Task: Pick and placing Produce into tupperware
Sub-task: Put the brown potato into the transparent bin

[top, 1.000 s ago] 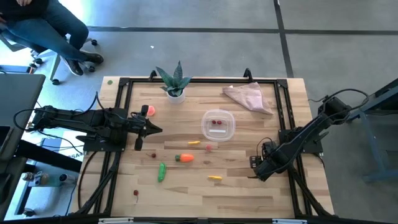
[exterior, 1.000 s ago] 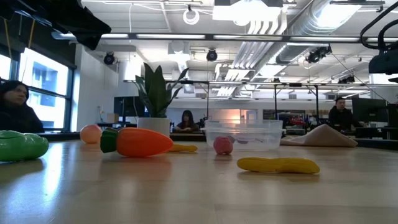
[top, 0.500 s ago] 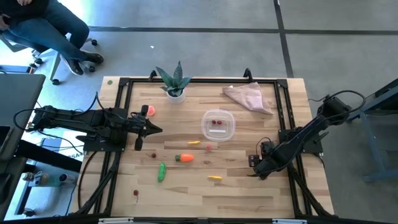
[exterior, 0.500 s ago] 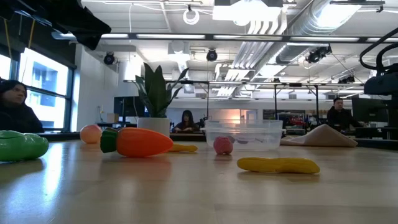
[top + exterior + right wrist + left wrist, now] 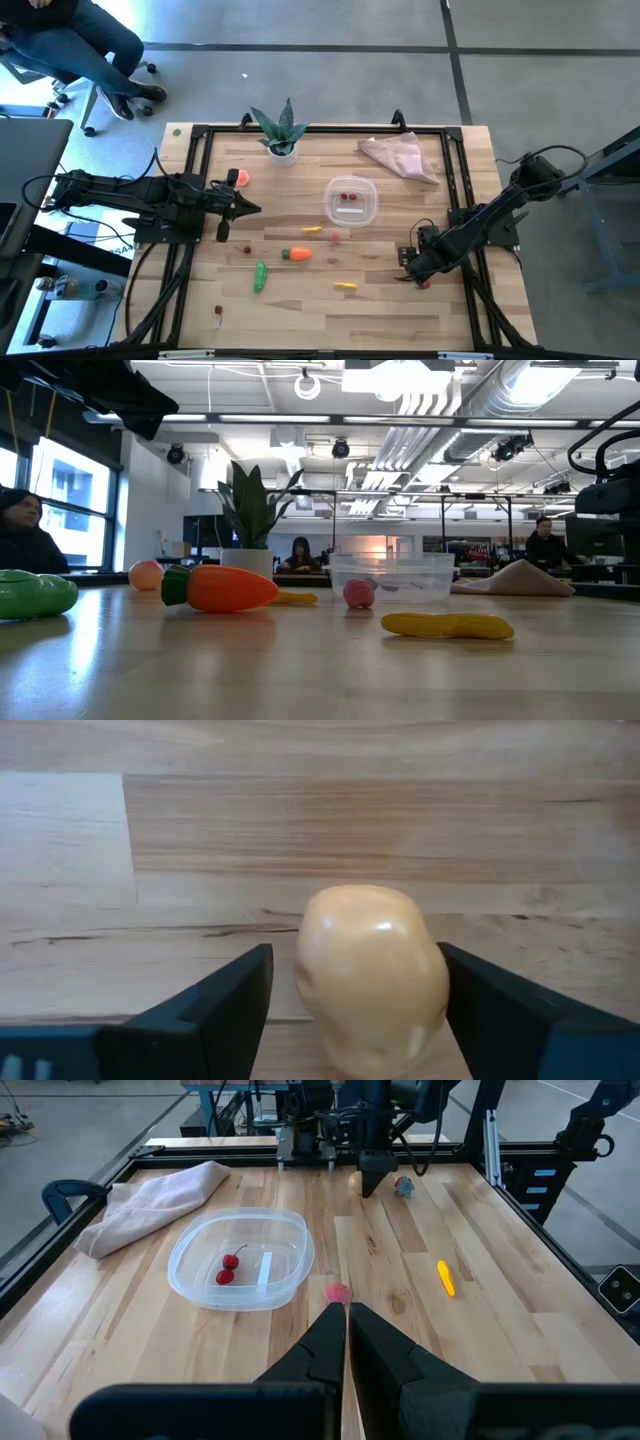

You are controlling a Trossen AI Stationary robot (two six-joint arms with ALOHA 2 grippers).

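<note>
The right gripper (image 5: 412, 268) sits low near the bench's right edge, jaws apart either side of the beige potato (image 5: 372, 978), apparently lined up to close on it; from above the potato is hidden under the arm. The left gripper (image 5: 346, 1320), jaws together, waits by the left edge, aimed at the tupperware (image 5: 351, 201), mid-bench with two red berries (image 5: 229, 1268) inside.
</note>
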